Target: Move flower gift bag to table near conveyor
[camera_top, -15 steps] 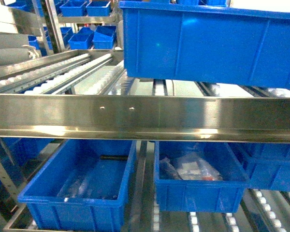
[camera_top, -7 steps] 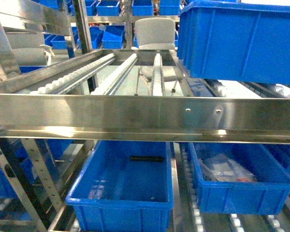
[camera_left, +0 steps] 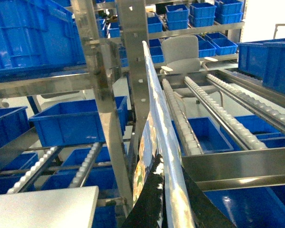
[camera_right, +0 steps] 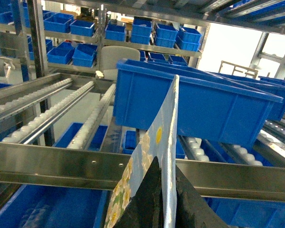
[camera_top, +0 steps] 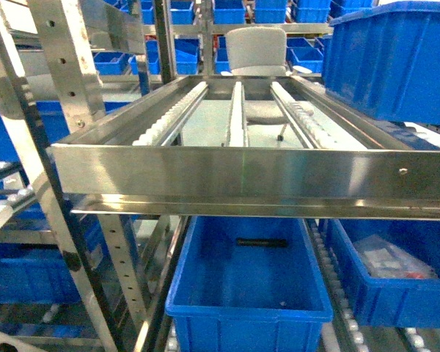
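- Both sets of fingers, left (camera_left: 164, 199) and right (camera_right: 164, 199), clamp the gift bag (camera_right: 154, 156); fingertips cut off.
- Bag: glossy, flower-printed, held upright before the conveyor (camera_top: 238, 110).
- Head view shows no bag.

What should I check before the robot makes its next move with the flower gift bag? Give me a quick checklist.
1. Left gripper jaws closed on the flower gift bag: ok.
2. Right gripper jaws closed on the bag: ok.
3. Bag held upright: ok, its edge stands near vertical in both wrist views.
4. Table in sight: ok, its corner shows at the lower left of the left wrist view, beside the conveyor.
5. Bag over the table: not ok, the table corner lies off to the bag's left.
6. Bag's bottom clear of the conveyor: cannot tell, the bottom is hidden and the head view shows no bag.
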### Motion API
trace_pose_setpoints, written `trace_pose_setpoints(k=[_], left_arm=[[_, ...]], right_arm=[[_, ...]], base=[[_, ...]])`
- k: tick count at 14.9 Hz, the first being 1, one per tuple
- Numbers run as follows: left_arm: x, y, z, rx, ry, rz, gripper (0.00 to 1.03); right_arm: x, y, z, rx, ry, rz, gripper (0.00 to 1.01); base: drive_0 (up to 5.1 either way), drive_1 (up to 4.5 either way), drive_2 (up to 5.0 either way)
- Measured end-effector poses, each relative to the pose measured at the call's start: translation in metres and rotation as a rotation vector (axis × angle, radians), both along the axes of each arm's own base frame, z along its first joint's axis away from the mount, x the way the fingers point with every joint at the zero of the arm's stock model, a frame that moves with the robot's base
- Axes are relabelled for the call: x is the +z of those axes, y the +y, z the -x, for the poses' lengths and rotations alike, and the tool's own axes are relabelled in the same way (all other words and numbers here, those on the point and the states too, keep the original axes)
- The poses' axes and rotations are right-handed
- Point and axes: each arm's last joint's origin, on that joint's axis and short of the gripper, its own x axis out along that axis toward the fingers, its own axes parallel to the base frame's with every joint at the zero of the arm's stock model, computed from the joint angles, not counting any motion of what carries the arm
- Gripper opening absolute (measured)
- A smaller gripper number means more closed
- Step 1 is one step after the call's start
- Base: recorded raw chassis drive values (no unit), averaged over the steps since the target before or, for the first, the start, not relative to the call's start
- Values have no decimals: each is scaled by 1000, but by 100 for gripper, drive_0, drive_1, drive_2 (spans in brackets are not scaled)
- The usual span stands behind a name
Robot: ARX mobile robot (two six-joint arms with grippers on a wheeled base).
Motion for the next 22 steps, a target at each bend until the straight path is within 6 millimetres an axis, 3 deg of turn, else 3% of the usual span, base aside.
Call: trace_pose_setpoints(k=[15,22], left_arm=[[0,0,-1,-3,4,0,2],[0,0,0,0,2,0,2]], right_arm=[[-1,0,0,0,4,-2,3],[-1,0,0,0,5,-2,3]], base=[[-504,241,241],[-423,19,435]])
